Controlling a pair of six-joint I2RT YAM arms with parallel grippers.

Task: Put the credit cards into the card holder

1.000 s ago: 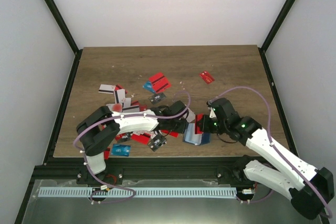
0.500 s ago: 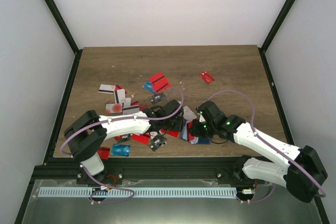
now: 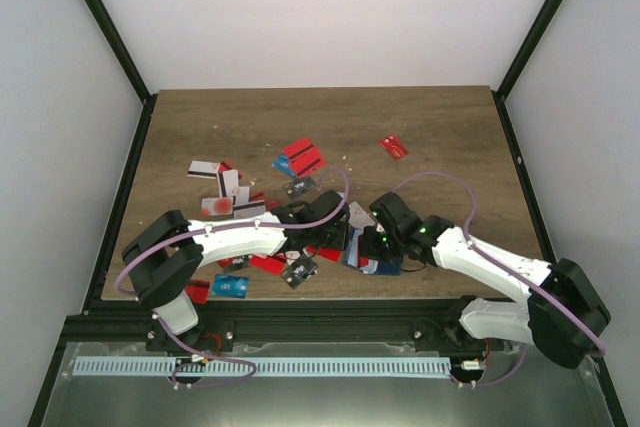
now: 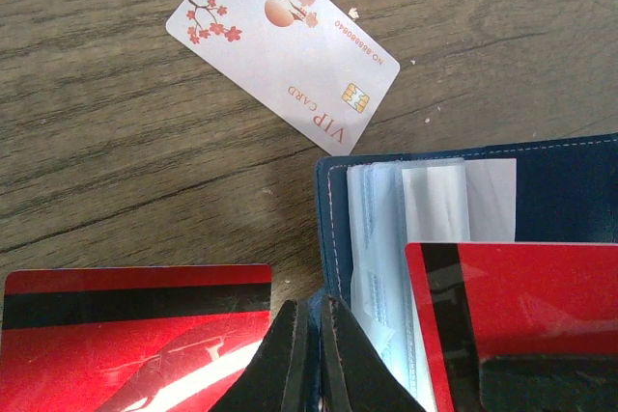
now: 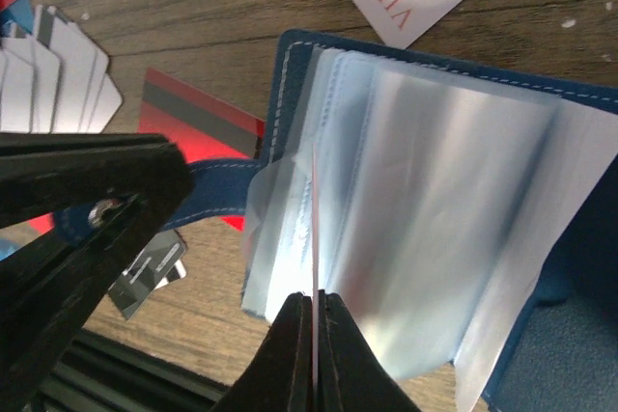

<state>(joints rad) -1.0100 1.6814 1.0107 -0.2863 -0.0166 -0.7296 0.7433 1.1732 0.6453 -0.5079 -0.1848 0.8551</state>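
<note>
Progress is judged early. The card holder (image 3: pixel 380 268) lies opened on the counter (image 3: pixel 440 117) with its clear sleeves (image 5: pixel 435 219) fanned up. No card can be confirmed seated in them; a pale patch behind one sleeve cannot be told from glare. Most credit cards (image 3: pixel 303 157) are seen loose on the counter, beyond and to the left of the card holder, with one red one well beyond it to the right. A white VIP card (image 4: pixel 282 43) lies just beyond the card holder's corner. A red striped card (image 4: pixel 135 335) lies just beside the edge of the card holder where the left arm works.

The left fingers (image 4: pixel 288 359) are pressed together at that edge, apparently pinching the card holder's cover so it is held in place. The right fingers (image 5: pixel 290 359) are closed on the held card (image 4: pixel 521 306), red with a black stripe. It is seen edge-on from the right wrist, its free end against the sleeves and not yet inside a pocket. Insertion of this card is judged the step in hand; nearly all picking and loading is left.

Against a second ago, the right arm has been lowered at the card holder, and the sleeves are still partly covered in the top view. The left arm has been raised slightly at the card holder. Loose cards appear unmoved. Both pairs of fingers have been kept closed.
</note>
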